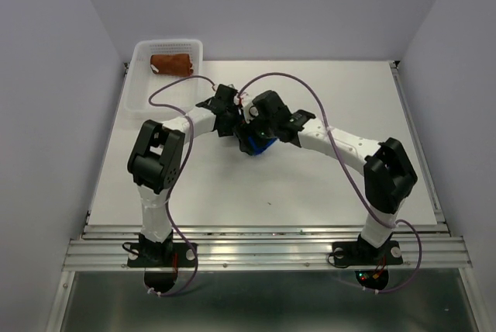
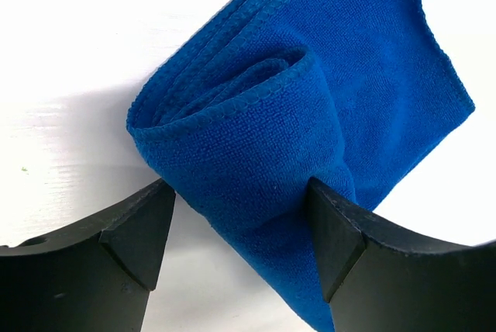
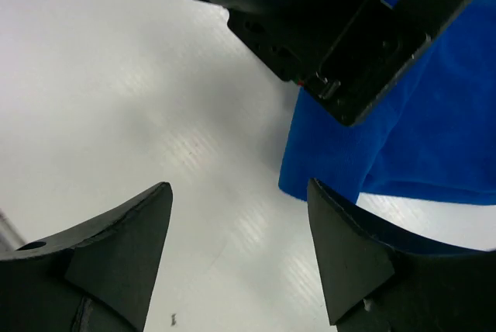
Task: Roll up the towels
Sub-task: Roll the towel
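The left jaws stand wide with the blue towel (image 2: 310,76) between them. It is rolled into a loose bundle, and its coiled end faces the left wrist camera. The right-hand tip presses into a fold of the cloth, and the left-hand tip touches the edge of the roll, so the jaws hold the bundle across its near end. A flat flap of the towel spreads beyond the tips, away to the right, on the white bench (image 1: 310,192). A corner of cloth hangs down between the jaws toward the wrist. The right jaws are open and hold nothing, with only bare bench between them. In that view the towel lies just past the right-hand tip and partly behind it. The black body of the left arm (image 1: 159,157) reaches across above the cloth and hides part of it. Seen from above, both arms meet over the middle of the bench, the right arm (image 1: 387,173) coming in from the other side. The jaws are close together there, and a little blue shows beneath them. The brown towel (image 1: 171,63) is well apart from both jaws, beyond them and to the left. It lies as a small bundle at the far end of the basket (image 1: 139,91), which sits at the bench's far left corner.
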Tool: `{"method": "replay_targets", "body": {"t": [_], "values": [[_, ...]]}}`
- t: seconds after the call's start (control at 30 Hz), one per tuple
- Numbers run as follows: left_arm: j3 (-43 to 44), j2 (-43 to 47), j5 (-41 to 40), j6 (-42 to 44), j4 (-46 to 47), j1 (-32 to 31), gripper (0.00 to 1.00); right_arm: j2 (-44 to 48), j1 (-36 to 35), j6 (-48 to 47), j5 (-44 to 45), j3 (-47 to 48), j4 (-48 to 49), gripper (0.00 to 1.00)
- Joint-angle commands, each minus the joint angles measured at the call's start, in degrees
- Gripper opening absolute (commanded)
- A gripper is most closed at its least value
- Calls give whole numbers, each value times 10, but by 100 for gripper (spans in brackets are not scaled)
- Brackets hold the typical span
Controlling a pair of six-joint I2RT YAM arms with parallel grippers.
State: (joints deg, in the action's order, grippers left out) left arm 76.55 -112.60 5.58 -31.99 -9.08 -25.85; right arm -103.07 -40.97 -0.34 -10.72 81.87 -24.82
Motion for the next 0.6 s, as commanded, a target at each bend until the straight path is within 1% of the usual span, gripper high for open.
{"method": "replay_targets", "body": {"t": [0.0, 0.13, 0.23, 0.27, 0.33, 0.37, 0.47, 0.5, 0.57], "values": [[33, -18, -29, 6, -42, -4, 78, -12, -31, -63, 178, -26, 78, 76], [40, -28, -32, -6, -57, -5, 78, -29, -51, -91, 240, -65, 142, 75], [43, -30, -29, -10, -61, -4, 78, -39, -61, -97, 257, -92, 190, 75], [43, -30, -26, -11, -59, -5, 78, -44, -61, -101, 263, -114, 225, 75], [47, -33, -20, -12, -63, -5, 78, -50, -67, -110, 274, -133, 242, 75], [48, -34, -14, -13, -64, -4, 78, -55, -68, -114, 276, -146, 272, 73], [48, -34, -9, -15, -66, -4, 78, -58, -73, -128, 301, -174, 314, 70], [49, -33, -7, -16, -66, -4, 78, -60, -73, -131, 312, -178, 318, 65], [49, -32, -1, -18, -67, -3, 78, -66, -79, -137, 337, -183, 331, 60]]}}
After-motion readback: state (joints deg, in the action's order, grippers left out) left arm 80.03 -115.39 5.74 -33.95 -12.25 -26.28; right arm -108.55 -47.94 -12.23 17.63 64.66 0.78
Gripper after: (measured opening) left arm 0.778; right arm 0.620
